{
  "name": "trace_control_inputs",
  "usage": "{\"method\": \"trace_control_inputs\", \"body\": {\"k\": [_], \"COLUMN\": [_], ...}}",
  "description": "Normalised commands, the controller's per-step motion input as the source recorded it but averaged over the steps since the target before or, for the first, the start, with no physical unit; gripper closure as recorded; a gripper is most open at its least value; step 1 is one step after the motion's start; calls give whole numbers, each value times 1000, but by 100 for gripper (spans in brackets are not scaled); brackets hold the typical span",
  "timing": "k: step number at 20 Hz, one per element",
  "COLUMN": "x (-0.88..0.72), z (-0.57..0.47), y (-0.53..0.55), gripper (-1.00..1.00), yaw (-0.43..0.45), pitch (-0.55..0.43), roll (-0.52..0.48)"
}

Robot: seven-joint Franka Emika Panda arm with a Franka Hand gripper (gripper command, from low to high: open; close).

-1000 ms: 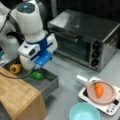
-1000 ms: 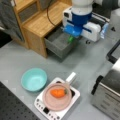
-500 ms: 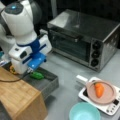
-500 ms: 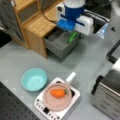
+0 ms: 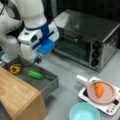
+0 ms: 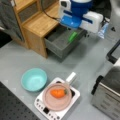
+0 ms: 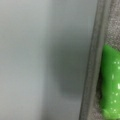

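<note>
Toaster oven (image 5: 87,40) at 2 o'clock in a front view. Wooden cabinet (image 5: 18,96) at 8 o'clock, its open grey drawer (image 5: 47,83) beside it. Induction plate (image 5: 111,106) at 4 o'clock carries pink pan (image 5: 107,96) with carrot (image 5: 99,89). Teal bowl (image 5: 84,112) at 5 o'clock. Gripper (image 5: 38,59) hangs above the drawer; jaws wide open. Green vegetable (image 5: 35,74) lies in drawer, yellow pepper (image 5: 15,69) at its 9 o'clock.

A mock kitchen: toaster oven (image 5: 86,41), pan on hob (image 6: 57,100), open drawer (image 6: 63,41).
</note>
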Motion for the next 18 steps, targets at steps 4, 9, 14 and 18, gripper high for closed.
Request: {"method": "trace_control_inputs", "body": {"k": [4, 9, 14, 18], "x": [617, 762, 865, 790], "z": [179, 182, 158, 119], "y": [186, 169, 312, 381], "gripper": [-100, -100, -100, -100], "yaw": [-89, -148, -181, -180], "pitch": [232, 228, 212, 196], "roll": [146, 180, 178, 113]}}
